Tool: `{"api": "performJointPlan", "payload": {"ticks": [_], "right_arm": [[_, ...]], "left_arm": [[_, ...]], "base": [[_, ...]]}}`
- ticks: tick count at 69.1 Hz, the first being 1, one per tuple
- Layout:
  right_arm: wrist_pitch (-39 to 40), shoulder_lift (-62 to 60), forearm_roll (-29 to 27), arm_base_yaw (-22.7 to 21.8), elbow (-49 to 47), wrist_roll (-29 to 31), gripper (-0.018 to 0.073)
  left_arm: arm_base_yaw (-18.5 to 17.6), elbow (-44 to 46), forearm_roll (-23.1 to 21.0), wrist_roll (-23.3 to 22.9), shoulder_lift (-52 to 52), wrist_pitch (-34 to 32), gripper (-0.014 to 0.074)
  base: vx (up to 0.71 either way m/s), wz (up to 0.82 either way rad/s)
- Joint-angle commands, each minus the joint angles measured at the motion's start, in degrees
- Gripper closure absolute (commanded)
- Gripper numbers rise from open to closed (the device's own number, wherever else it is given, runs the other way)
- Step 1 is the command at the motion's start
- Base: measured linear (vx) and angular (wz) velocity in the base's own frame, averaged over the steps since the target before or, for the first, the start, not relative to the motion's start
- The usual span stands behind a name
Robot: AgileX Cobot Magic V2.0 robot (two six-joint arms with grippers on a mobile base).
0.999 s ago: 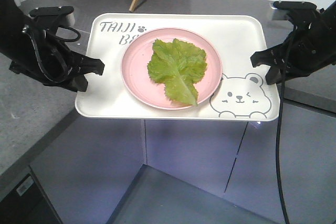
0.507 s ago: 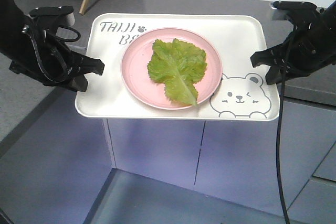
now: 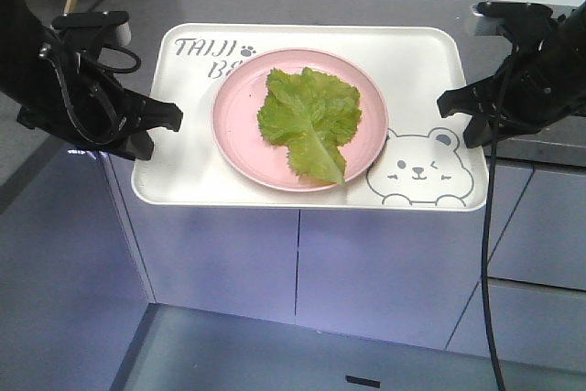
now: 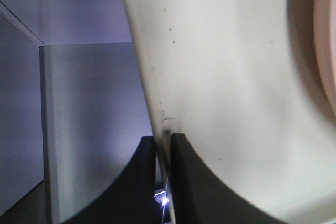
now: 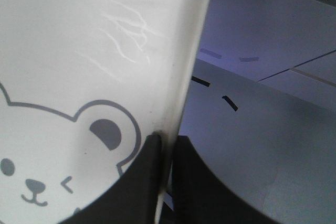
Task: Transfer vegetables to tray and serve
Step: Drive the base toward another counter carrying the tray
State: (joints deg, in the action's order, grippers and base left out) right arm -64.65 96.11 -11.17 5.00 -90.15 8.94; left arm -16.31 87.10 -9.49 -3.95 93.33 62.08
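Between the 2 arms, the tray (image 3: 421,70) hangs level in the air, pinched at both short edges, with nothing under it but pale cabinet fronts (image 3: 366,263) and floor lower down. Its near long edge is free along the whole length, and the far long edge lies against a grey surface (image 3: 302,2) in this view; how close the 2 are cannot be told. The left end effector (image 3: 172,118) is closed to a narrow slit on the left rim — the left wrist view shows 1 black finger above and 1 below the lip (image 4: 164,140). The right end effector (image 3: 449,103) grips the opposite rim the same way, its fingers (image 5: 147,182) clamped just beside the bear's ear. On the tray sits a round pink plate (image 3: 240,125), left of centre, and the lettuce leaves (image 3: 309,121) lie on that plate, pale rib pointing to the near edge, not touching the tray itself. Grey lettering (image 3: 206,47) reads "TAIJI" with a paw print after it; the second line begins "B" and runs under the plate. A winking bear drawing (image 3: 421,169) fills the near right corner.
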Motion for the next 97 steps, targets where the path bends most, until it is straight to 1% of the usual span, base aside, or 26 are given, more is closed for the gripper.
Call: {"api": "performJointPlan", "payload": {"ticks": [1, 50, 97], "right_arm": [[2.1, -3.0, -4.4, 0.6, -1.4, 1.6, 0.0565], [2.1, -3.0, -4.4, 0.6, -1.4, 1.6, 0.0565], [2.1, -3.0, -4.4, 0.6, -1.4, 1.6, 0.0565]], "left_arm": [[-1.2, 1.8, -5.4, 1.3, -2.9, -4.0, 0.0602], [-1.2, 1.8, -5.4, 1.3, -2.9, -4.0, 0.0602], [-1.2, 1.8, -5.4, 1.3, -2.9, -4.0, 0.0602]], "base": [[-0.03, -0.22], [-0.02, -0.16], [0.0, -0.05]]}}
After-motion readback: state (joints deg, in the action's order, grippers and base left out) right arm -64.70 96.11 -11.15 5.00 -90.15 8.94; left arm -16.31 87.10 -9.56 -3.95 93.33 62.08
